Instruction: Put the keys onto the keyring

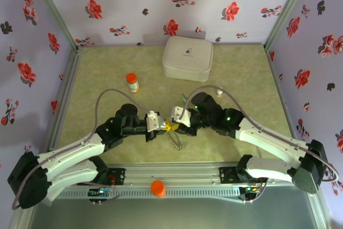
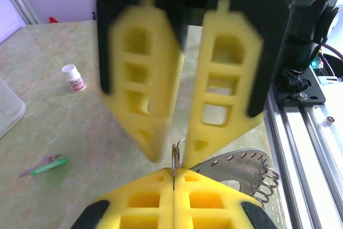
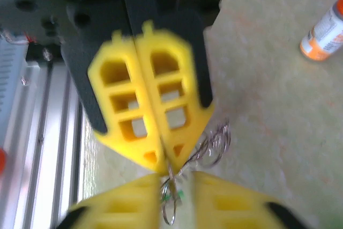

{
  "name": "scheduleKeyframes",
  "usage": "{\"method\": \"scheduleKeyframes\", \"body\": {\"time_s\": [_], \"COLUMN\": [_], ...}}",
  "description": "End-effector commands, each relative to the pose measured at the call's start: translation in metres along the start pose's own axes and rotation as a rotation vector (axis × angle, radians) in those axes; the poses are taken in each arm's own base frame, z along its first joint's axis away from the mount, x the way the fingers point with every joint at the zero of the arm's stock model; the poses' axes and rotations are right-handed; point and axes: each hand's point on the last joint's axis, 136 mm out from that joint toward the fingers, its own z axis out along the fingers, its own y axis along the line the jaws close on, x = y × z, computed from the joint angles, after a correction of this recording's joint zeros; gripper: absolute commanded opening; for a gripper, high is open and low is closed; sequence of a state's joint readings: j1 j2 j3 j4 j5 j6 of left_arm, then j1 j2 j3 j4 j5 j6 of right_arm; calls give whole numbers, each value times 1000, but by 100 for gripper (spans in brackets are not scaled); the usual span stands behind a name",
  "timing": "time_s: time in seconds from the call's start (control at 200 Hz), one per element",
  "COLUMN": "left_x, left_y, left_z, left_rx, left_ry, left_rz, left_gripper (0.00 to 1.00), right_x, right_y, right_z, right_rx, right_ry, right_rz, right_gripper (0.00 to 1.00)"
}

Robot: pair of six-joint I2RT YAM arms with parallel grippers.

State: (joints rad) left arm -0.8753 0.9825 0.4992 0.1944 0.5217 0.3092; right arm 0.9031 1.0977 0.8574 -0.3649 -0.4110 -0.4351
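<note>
My left gripper (image 1: 165, 127) (image 2: 174, 171) is shut on a thin metal ring of the keyring (image 2: 176, 155) above the table's near middle. The keyring's wire loops (image 3: 214, 143) (image 1: 176, 142) dangle below the grip, beside a holed metal plate (image 2: 241, 165). Facing it tip to tip, my right gripper (image 1: 177, 123) (image 3: 176, 183) is open, with the ring (image 3: 170, 207) and a speck of green in the gap between its fingers, touching neither. One green-headed key (image 2: 47, 165) lies flat on the table further back.
A small white vial (image 2: 73, 77) (image 1: 219, 93) stands beyond the key. The orange-capped bottle (image 1: 132, 82) (image 3: 324, 33) is at the mid left and a white case (image 1: 187, 58) at the back. An orange knob (image 1: 157, 187) sits on the near rail (image 1: 177, 178).
</note>
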Motion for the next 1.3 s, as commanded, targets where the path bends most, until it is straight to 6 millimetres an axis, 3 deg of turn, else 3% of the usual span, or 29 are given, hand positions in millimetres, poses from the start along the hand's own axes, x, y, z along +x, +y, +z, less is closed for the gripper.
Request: {"method": "scheduleKeyframes", "body": {"time_s": [0.0,0.43,0.575,0.7,0.895,1.0,1.15,1.295], "left_x": [-16,-17,-18,-18,-20,-25,-34,-34], "left_y": [-2,1,1,1,1,1,3,4], "left_z": [-2,-3,-3,-3,-5,-8,-9,-7], "left_rx": [3,-42,-48,-48,-51,-56,-64,-62], "left_ry": [-74,-200,-216,-217,-232,-255,-310,-315], "left_rz": [-3,-27,-30,-33,-32,-29,-33,-40], "left_gripper": [0,0,0,0,0,0,0,0], "right_x": [-28,9,10,6,12,17,19,10], "right_y": [-11,4,6,7,6,5,3,-4], "right_z": [-23,-10,-6,-4,1,5,9,-4], "right_rx": [5,-25,-38,-52,-53,-48,-38,31], "right_ry": [-233,-253,-248,-263,-235,-219,-220,-282], "right_rz": [119,224,228,231,244,251,256,227], "right_gripper": [34,34,32,28,11,9,11,25]}}
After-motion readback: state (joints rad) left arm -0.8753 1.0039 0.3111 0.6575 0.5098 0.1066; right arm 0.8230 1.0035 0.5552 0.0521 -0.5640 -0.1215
